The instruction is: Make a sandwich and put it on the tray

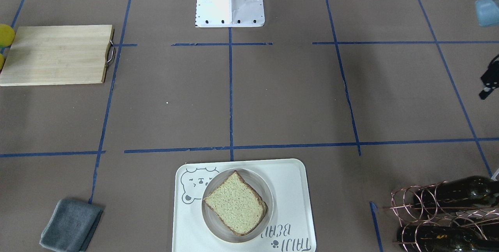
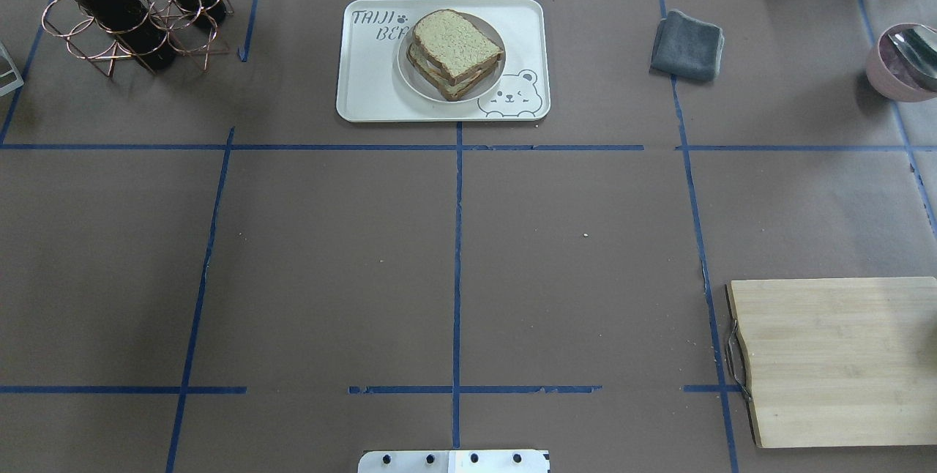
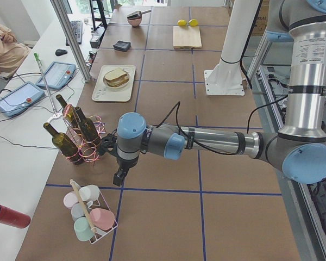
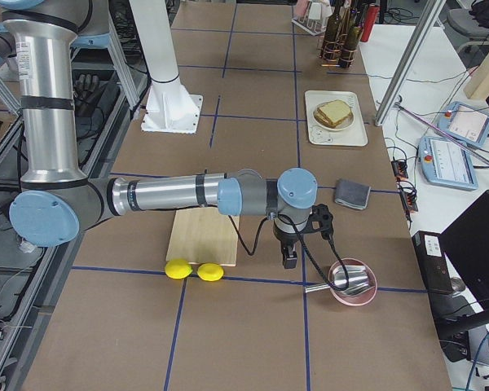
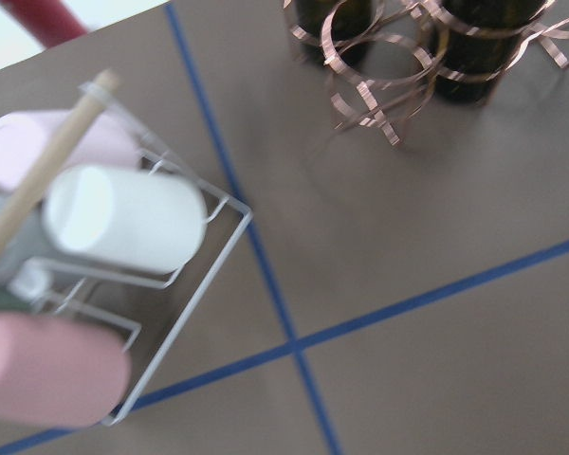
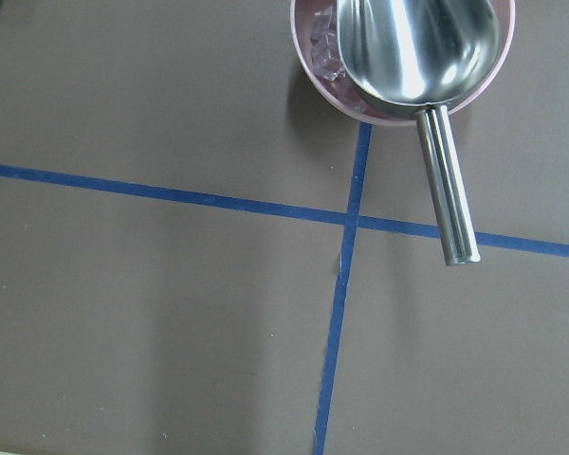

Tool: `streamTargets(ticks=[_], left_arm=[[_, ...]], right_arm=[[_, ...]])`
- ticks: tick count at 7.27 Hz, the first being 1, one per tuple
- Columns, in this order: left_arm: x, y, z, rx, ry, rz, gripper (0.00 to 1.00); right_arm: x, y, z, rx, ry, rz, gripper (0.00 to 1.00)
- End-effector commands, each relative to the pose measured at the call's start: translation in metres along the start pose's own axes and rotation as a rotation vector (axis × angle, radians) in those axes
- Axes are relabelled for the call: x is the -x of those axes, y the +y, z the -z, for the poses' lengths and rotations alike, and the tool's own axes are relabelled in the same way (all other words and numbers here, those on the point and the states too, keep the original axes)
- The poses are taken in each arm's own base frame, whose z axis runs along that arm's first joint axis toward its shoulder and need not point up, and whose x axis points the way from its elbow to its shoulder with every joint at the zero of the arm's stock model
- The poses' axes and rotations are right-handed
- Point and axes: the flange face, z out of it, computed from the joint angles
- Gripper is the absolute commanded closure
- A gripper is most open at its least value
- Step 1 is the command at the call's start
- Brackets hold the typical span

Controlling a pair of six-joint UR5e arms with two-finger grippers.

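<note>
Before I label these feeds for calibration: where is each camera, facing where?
Front-facing: across the table, facing the robot's base; left arm at right edge.
Overhead: behind the robot, facing forward, down; base only.
Exterior left: table's left end, lengthwise; left arm near.
Exterior right: table's right end, lengthwise; right arm near.
Left wrist: down at a cup rack; robot unseen.
Right wrist: down at a scoop in a bowl; robot unseen.
Shared: front-facing and overhead show the sandwich, plated, on the tray.

Sandwich (image 2: pixel 457 45) on plate (image 2: pixel 411 78) w/in tray (image 2: pixel 366 88)
</note>
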Motion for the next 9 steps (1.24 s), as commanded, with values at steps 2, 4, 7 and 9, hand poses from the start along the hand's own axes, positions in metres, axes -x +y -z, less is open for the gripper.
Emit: streamTargets(ticks=[2, 4, 7, 9], left_arm=[[0.001, 0.031, 0.009, 0.153, 0.043, 0.104, 0.0], [0.001, 0.032, 0.008, 0.114, 0.034, 0.071, 0.0], [-0.003, 0.024, 0.014, 0.103, 0.03, 0.056, 0.0], [-0.003, 0.028, 0.008, 0.137, 0.041, 0.075, 0.0]], right_arm=[[0.012, -0.012, 0.011, 0.012, 0.009, 0.002, 0.0], [0.02, -0.009, 0.001, 0.042, 0.001, -0.001, 0.0], [0.023, 0.001, -0.015, 0.069, -0.02, -0.012, 0.0], [0.031, 0.003, -0.01, 0.053, -0.024, 0.005, 0.0]])
